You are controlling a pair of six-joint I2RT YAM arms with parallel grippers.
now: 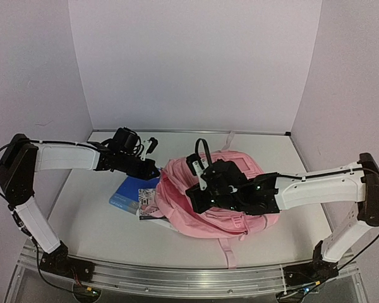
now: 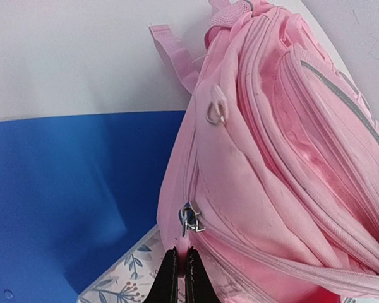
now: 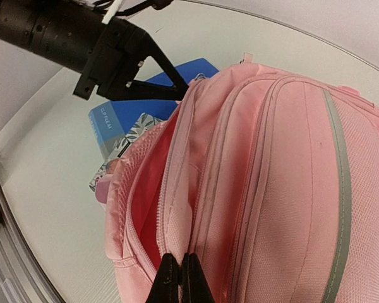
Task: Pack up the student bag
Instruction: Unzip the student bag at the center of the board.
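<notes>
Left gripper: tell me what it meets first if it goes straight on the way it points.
The metal zip slider on the pink backpack, right ahead of the left gripper, whose shut fingers seem to pinch its pull.

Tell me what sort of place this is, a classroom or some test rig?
Most likely a lab test booth, not a classroom: plain pale walls box in a white table, a metal mounting rail runs along its near edge, and a pink backpack lies staged with a blue folder.
</notes>
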